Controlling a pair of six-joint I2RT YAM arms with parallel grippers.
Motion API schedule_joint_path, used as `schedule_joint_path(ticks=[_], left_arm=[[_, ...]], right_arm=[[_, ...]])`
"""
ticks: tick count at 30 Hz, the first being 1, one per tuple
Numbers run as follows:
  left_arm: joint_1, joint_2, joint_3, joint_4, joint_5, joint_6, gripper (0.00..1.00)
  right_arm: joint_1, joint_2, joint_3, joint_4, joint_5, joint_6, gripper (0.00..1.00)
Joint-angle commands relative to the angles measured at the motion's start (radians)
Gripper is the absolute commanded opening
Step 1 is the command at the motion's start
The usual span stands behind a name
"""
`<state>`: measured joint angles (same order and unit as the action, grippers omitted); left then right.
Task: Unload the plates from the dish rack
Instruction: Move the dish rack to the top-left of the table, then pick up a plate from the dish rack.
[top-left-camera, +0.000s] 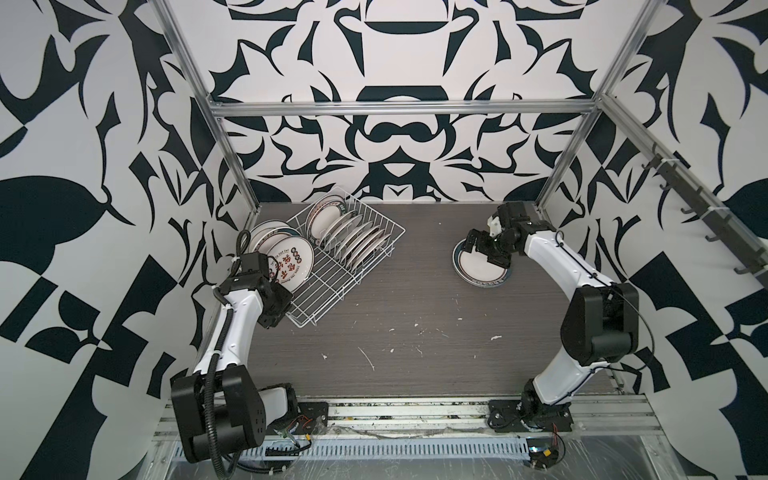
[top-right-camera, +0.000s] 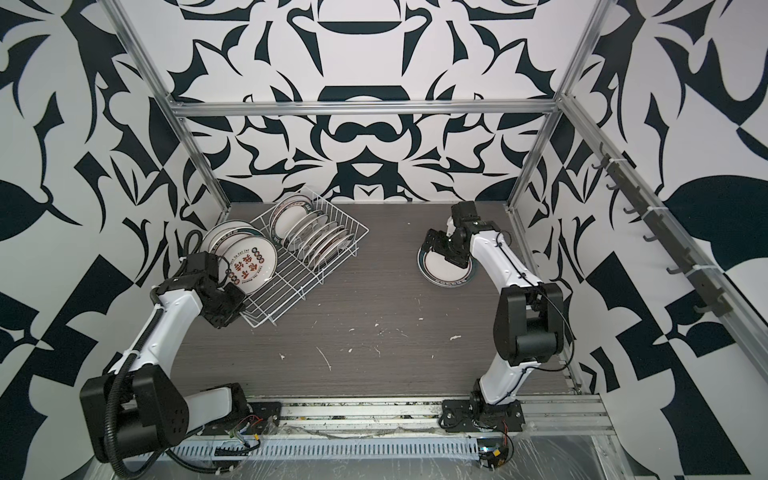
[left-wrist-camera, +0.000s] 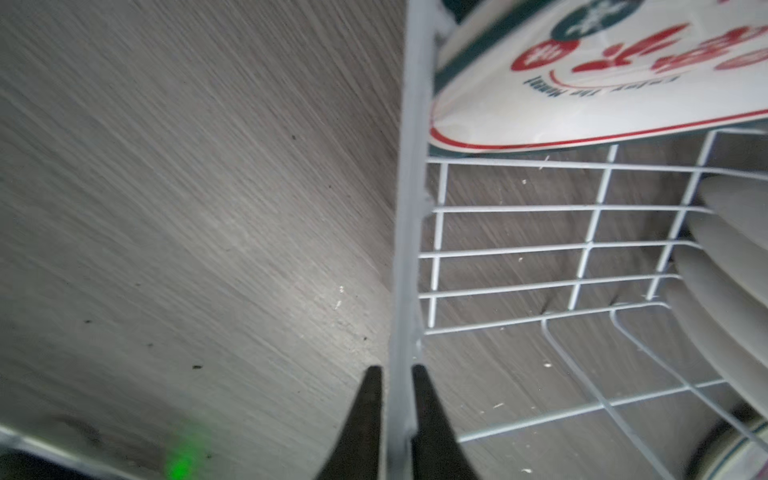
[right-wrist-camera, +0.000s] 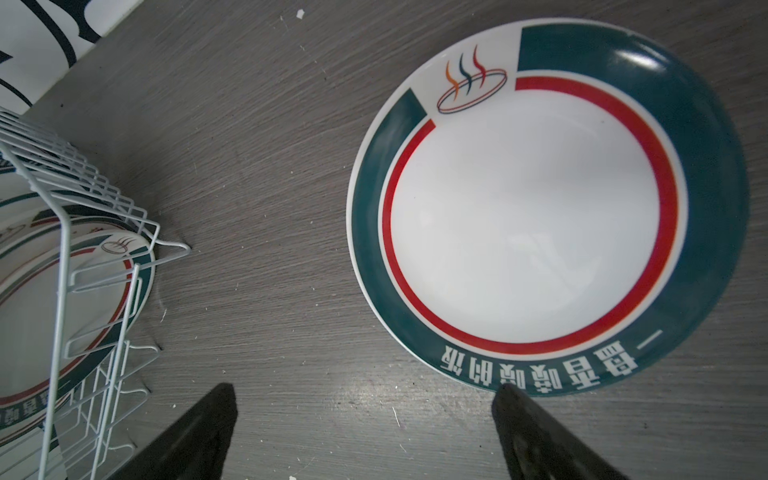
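Several plates (top-left-camera: 357, 243): upright in the dish rack (top-left-camera: 332, 293), table's (top-left-camera: 415, 353) far left.
Lone plate (right-wrist-camera: 528, 224): flat on table (teal rim, red ring).
Left gripper (left-wrist-camera: 397, 374): narrowly parted astride rack's side wire.
Right gripper (right-wrist-camera: 365, 388): wide, at lone plate's edge.

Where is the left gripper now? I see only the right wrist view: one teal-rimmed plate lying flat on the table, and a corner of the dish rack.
Observer: The left gripper is at the dish rack, one finger on each side of its wire rim; whether it clamps the rim I cannot tell.
Operator: Are unloaded plates anywhere else?
Observer: No, the plates near the left gripper are still in the rack, in both top views.
Operator: Which is nearest the gripper?
Observer: A plate with red characters, leaning in the rack.
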<state>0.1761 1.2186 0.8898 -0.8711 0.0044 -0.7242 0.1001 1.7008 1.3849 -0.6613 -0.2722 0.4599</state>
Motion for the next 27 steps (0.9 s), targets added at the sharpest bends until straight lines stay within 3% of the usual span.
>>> schedule_joint_path(ticks=[1, 6, 15, 18, 27], left_arm=[[0.006, -0.025, 0.03, -0.081, -0.05, 0.006, 0.33], [0.006, -0.029, 0.065, -0.094, -0.066, 0.041, 0.5], [0.006, -0.094, 0.293, -0.205, -0.073, 0.162, 0.62], [0.006, -0.107, 0.361, -0.171, -0.07, 0.241, 0.76], [0.004, 0.086, 0.501, -0.075, -0.012, 0.498, 0.84]], right_arm=[[0.004, -0.035, 0.013, 0.014, -0.018, -0.02, 1.0], [0.005, -0.056, -0.005, 0.015, -0.016, -0.023, 1.0], [0.005, -0.069, -0.026, 0.019, -0.015, -0.031, 1.0], [0.004, -0.061, -0.023, 0.019, -0.02, -0.048, 1.0], [0.004, -0.056, -0.054, 0.028, -0.087, -0.105, 1.0]])
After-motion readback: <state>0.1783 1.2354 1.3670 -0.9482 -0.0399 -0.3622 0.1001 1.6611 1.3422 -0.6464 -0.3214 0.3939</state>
